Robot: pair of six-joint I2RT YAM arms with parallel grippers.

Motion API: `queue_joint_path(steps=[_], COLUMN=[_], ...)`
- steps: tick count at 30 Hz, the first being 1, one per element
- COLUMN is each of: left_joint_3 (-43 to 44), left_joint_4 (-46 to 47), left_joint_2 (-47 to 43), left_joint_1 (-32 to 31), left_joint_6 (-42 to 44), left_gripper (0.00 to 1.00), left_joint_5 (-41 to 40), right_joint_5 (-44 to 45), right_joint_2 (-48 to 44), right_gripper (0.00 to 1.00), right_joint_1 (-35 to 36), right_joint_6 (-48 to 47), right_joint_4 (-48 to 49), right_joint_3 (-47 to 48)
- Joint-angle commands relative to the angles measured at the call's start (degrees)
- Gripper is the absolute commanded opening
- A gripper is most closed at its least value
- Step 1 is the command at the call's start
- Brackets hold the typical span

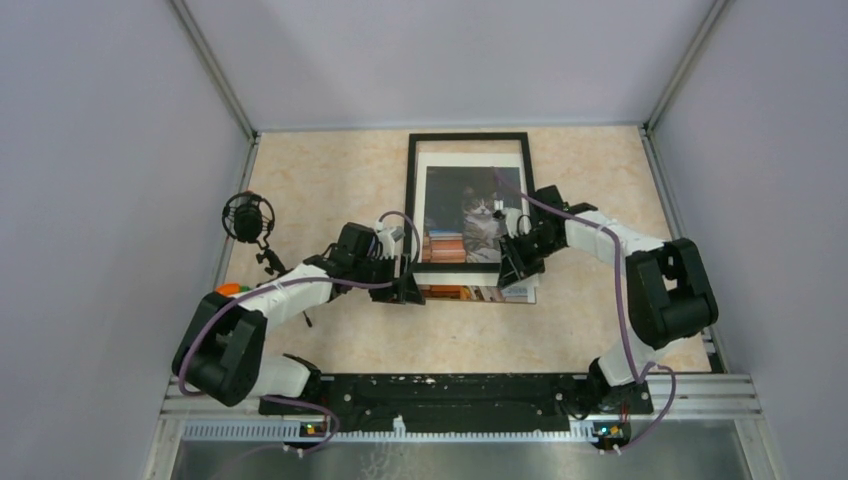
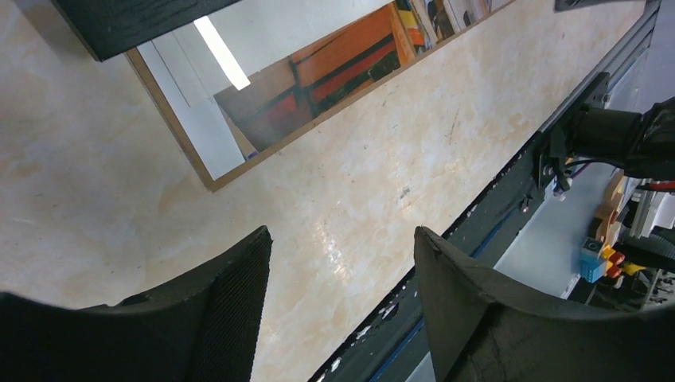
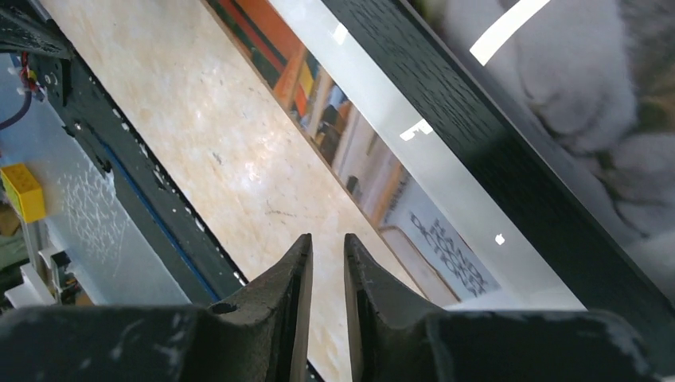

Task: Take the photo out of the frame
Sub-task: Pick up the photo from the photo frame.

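Top external view: the photo [image 1: 470, 215], a grey-white cat among stacked colourful books with a white margin, lies flat under the frame [image 1: 468, 138]. The frame is thin, black and rectangular, in the middle of the desk [image 1: 330, 180] toward the far side. A strip of the print with the books shows past the near bar of the frame, so the near end of the print lies outside the black border.

The left pincer [image 1: 408, 290] is at the near left corner of this strip, and the right pincer [image 1: 515, 270] is at the near right corner of the frame.

In the left wrist view the left pincer [image 2: 342, 239] stands wide, with nothing between its fingers, only bare desk below. Just beyond it lies the corner of the photo [image 2: 318, 72] on a brown board [image 2: 169, 119], and the black frame [image 2: 135, 24] crosses over it.

In the right wrist view the right pincer [image 3: 327, 243] is narrow, only a thin slit between the fingers, and I see nothing held in it. Its tips are above the desk close to the edge of the photo [image 3: 374, 183]; whether they touch it I cannot tell. Beyond the strip runs the black bar of the frame [image 3: 493, 159], with the cat's fur behind it.
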Motion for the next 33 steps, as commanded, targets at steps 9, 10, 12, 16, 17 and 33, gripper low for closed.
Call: queue_joint_path(steps=[9,10,12,16,17,33], left_joint_3=[0.1,0.4,0.7,0.8,0.7,0.9], left_joint_4=[9.7,9.9,10.2,10.1,10.9,14.5], left_joint_2=[3.4,3.8,4.5,6.1,6.5,10.2], left_joint_1=[0.1,0.1,0.2,0.2,0.2,-0.5], left_joint_6=[-4.6,-4.7,-4.9,-5.4,-5.4,-5.5], left_gripper=[0.72,0.72,0.72,0.72,0.71,0.71], left_joint_5=[-6.2,-6.3,-6.4,-7.2,-6.8,-5.3], right_joint_5=[-0.7,-0.6,-0.2,1.4,1.7,9.3], right_joint_2=[1.8,2.1,2.8,3.9,4.1,10.0], right_gripper=[0.19,0.19,0.19,0.18,0.18,0.17], right_joint_1=[7.6,7.7,8.1,9.7,9.9,13.0], right_joint_6=[9.4,9.4,9.5,8.8,8.8,7.5], right_joint_4=[18.8,19.2,19.7,20.3,20.5,20.3], right_joint_3=[-0.5,-0.4,-0.5,-0.3,-0.2,0.0])
